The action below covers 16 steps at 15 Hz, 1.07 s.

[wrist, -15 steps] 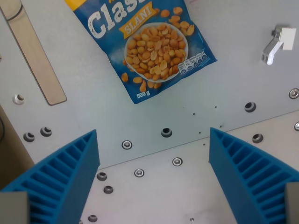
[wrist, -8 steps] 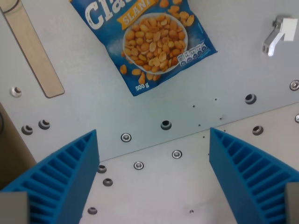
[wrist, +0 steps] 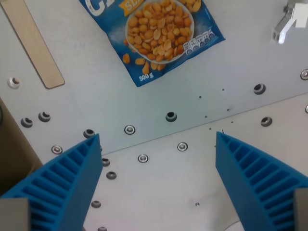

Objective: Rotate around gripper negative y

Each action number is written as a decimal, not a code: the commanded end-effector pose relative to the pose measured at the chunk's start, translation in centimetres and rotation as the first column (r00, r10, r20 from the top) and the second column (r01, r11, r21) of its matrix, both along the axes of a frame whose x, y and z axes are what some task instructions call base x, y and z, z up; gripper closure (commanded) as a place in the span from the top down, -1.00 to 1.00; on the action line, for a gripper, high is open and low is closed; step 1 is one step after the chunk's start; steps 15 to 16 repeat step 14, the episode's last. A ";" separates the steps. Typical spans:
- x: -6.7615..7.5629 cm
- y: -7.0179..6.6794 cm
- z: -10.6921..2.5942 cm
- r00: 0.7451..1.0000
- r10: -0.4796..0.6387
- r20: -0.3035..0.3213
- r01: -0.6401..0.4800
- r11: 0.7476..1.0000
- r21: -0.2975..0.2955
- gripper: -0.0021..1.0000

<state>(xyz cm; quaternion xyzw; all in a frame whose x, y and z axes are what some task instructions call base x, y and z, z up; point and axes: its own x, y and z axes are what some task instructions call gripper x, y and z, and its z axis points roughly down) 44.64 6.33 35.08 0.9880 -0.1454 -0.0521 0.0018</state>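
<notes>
My gripper (wrist: 159, 185) hangs open above a grey metal table (wrist: 159, 110), its two blue ribbed fingers (wrist: 62, 187) standing wide apart at the bottom corners of the wrist view. Nothing sits between them. A blue bag of salted peanuts (wrist: 159, 36) lies flat on the table at the top middle, its upper part cut off by the frame edge. The bag is well ahead of the fingers and apart from them.
A flat wooden strip (wrist: 31, 43) lies at the upper left. A small white bracket (wrist: 288, 21) sits at the upper right. Bolt heads and holes (wrist: 171, 116) dot the plate along a seam. A brown surface (wrist: 12, 149) shows past the table's left edge.
The whole scene has slid upward in the picture, so the camera has tilted. More of the near plate and its bolts shows now, less of the bag. The fingers stay as open as before.
</notes>
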 end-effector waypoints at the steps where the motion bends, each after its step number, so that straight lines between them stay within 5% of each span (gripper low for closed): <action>1: 0.8 -0.3 0.8 0.975 0.013 -0.222 0.003 0.997 0.076 1.00; 16: 0.8 -0.3 0.8 0.925 0.027 -0.380 0.022 0.992 0.122 1.00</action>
